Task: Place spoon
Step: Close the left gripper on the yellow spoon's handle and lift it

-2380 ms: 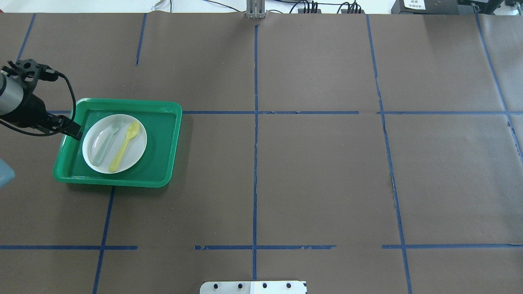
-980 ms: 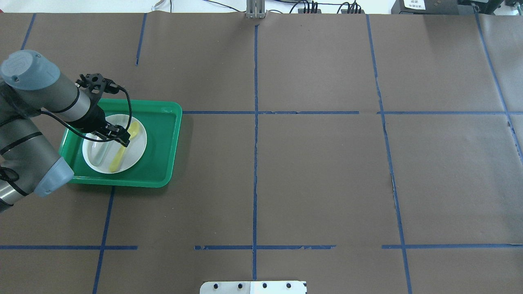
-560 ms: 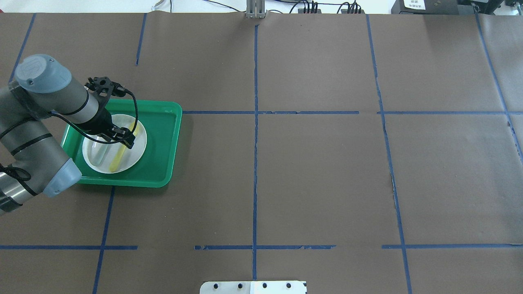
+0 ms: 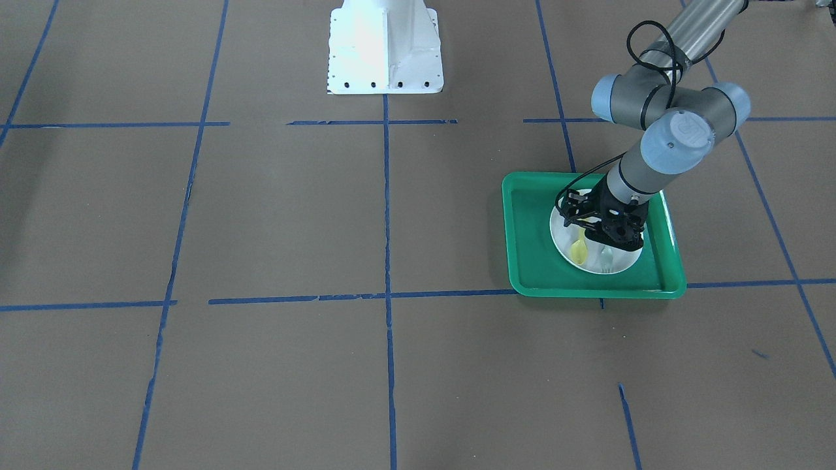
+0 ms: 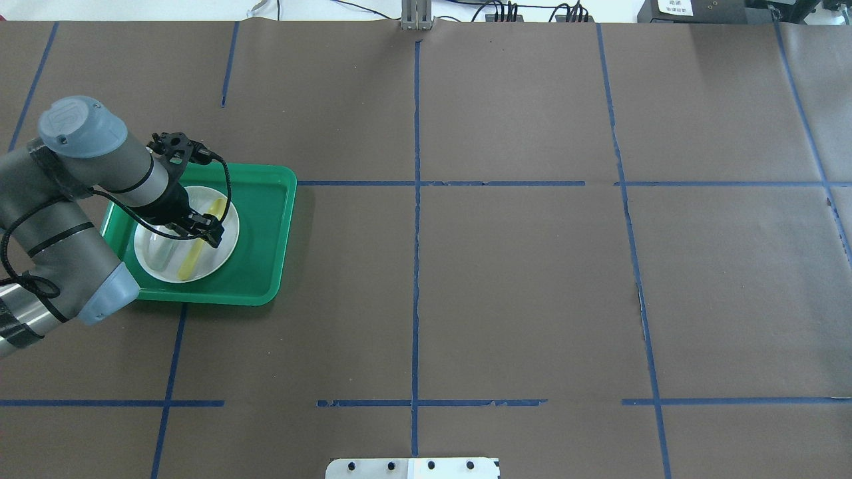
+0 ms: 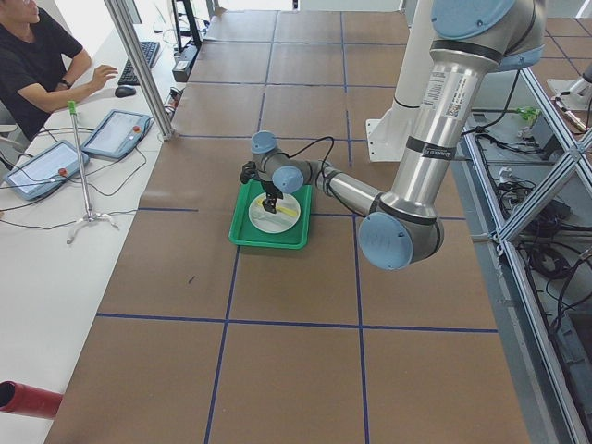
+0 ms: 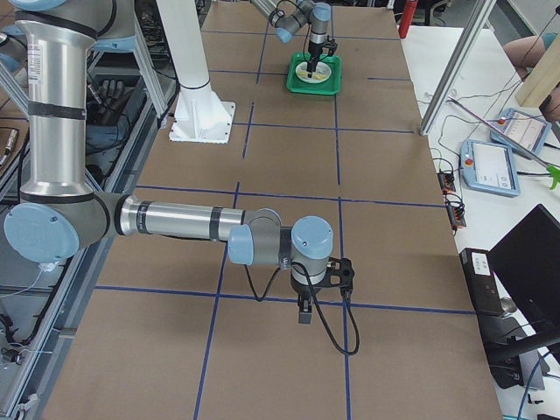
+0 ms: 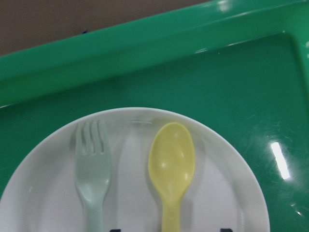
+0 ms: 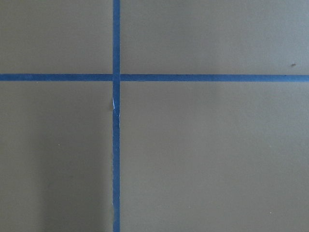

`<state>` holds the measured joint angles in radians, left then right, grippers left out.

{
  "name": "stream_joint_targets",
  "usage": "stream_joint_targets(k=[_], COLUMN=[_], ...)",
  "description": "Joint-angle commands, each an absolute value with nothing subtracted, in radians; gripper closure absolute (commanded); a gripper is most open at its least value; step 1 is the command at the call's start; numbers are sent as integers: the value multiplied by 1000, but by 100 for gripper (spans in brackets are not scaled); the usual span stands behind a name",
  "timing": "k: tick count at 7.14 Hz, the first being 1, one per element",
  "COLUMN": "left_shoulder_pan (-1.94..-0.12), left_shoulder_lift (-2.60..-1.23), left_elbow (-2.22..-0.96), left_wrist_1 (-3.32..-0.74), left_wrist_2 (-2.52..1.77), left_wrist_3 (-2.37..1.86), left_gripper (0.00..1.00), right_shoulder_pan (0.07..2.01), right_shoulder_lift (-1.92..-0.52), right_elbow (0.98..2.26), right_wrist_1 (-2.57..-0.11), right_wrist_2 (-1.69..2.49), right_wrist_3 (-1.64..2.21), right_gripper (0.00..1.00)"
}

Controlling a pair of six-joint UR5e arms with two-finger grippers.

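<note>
Basically, the spoon (image 8: 171,164) lies flat on the white plate (image 8: 227,193), bowl end toward the far side, handle toward the robot. It sits just right of the pale grey-green fork (image 8: 91,169), roughly parallel to it and not touching. The plate is in the green tray (image 5: 266,233), which sits on the left part of the table (image 5: 506,286), on brown paper w/ blue tape lines.

L gripper (image 5: 212,234) hangs over the plate, approx. above the spoon's handle. In the wrist view its fingertips (image 8: 224,229) just show at the bottom edge, one each side of the handle w/ clear gaps. So it's spread wide and holding nothing.

R gripper (image 7: 304,308) is well apart from the tray, pointing down over bare paper near a tape crossing. Only the side cam shows it, so can't tell whether it's spread or clenched.
</note>
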<state>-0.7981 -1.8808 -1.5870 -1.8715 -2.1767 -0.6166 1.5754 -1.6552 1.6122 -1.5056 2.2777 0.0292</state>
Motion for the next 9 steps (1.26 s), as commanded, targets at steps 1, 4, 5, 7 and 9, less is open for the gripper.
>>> stream_joint_targets(k=[1, 4, 5, 7, 9], left_shoulder_pan=[-795, -795, -795, -792, -792], left_shoulder_lift=[-1881, -1881, -1881, -1879, -1881], left_elbow=[-1586, -1586, -1586, -1574, -1574], left_wrist_1=[-1871, -1871, -1871, -1871, -1871], left_wrist_2=[-2177, -2177, -2177, -2177, -2177], left_wrist_3=[-617, -617, -617, -617, -620], left_gripper=[42, 42, 42, 43, 53], right_shoulder_pan=[1575, 1575, 1575, 1575, 1575], right_shoulder_lift=[-1655, -1655, -1655, -1655, -1655], right_elbow=[1612, 1612, 1612, 1612, 1612], right_wrist_1=[-1506, -1505, -1505, -1506, -1506], right_wrist_2=[2278, 2278, 2278, 2278, 2278], right_wrist_3=[29, 29, 29, 29, 29], right_gripper=[0, 0, 0, 0, 0])
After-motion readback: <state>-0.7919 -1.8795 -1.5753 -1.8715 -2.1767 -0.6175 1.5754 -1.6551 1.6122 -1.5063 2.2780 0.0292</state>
